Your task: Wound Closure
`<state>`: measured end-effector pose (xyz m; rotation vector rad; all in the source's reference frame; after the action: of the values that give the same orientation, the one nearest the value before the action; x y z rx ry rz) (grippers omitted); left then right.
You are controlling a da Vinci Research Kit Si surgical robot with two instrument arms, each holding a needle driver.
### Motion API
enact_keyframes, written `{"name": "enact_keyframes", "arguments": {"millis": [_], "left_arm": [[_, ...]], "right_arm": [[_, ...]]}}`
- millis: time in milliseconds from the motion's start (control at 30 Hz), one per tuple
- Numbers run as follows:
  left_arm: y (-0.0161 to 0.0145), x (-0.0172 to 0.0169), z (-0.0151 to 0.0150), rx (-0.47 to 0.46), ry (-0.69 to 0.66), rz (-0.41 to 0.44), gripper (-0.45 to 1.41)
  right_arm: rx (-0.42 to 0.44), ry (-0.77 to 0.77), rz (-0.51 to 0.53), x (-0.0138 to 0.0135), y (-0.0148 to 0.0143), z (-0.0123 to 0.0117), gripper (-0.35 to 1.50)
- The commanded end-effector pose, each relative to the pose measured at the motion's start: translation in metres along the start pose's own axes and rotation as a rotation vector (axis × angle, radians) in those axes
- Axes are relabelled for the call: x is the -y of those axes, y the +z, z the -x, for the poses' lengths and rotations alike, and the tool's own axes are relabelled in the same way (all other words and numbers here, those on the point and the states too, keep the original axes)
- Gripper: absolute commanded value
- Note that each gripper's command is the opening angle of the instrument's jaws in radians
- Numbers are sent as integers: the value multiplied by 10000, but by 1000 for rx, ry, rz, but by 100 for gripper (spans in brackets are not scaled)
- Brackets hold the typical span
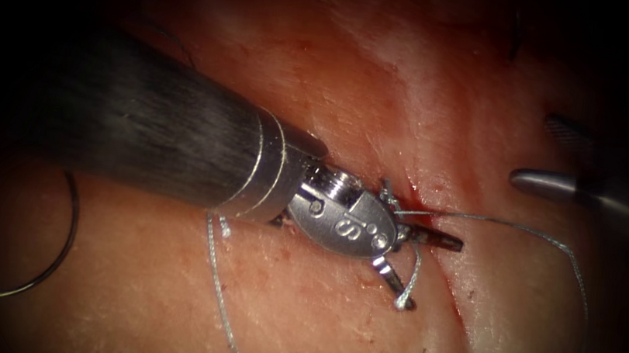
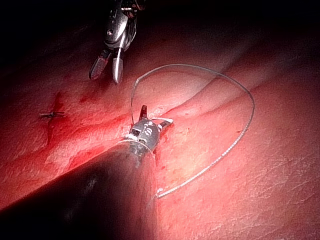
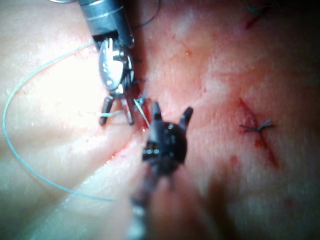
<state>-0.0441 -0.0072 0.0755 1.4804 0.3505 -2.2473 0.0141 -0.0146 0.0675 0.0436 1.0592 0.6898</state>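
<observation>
Steel needle (image 1: 48,258) loose beside tissue (image 1: 298,331)

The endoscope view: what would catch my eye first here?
The left tool with its thick dark shaft, jaws spread open over the cut, with thread looping off to the right. The curved needle lies free on the tissue, far left of the cut. The right tool holds nothing.

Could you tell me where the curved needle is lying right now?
In the endoscope view the thin dark curved needle lies loose on the pale tissue, left of the cut, below the left tool's dark shaft, held by neither tool.
</observation>
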Motion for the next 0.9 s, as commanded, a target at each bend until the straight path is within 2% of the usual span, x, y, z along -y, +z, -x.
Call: {"name": "enact_keyframes", "arguments": {"millis": [33, 333, 500, 667, 733, 833, 900], "left_arm": [[7, 3, 4, -2, 8, 1, 41], [4, 2, -2, -25, 23, -6, 43], [4, 0, -10, -55, 66, -21, 27], [5, -2, -16, -79, 83, -30, 27], [5, -3, -17, -81, 96, -28, 14], [5, -3, -17, -83, 129, -28, -45], [3, -4, -17, -80, 165, -36, -45]], "right_arm": [[-2, 1, -2, 3, 9, 3, 135], [-4, 5, -6, 6, 12, 5, 135], [-7, 11, -9, 6, 12, 5, 135], [-7, 10, -9, 6, 12, 6, 135], [-7, 10, -9, 6, 12, 6, 133], [-7, 16, -9, 6, 12, 6, 133], [-7, 16, -9, 6, 12, 6, 133]]}}
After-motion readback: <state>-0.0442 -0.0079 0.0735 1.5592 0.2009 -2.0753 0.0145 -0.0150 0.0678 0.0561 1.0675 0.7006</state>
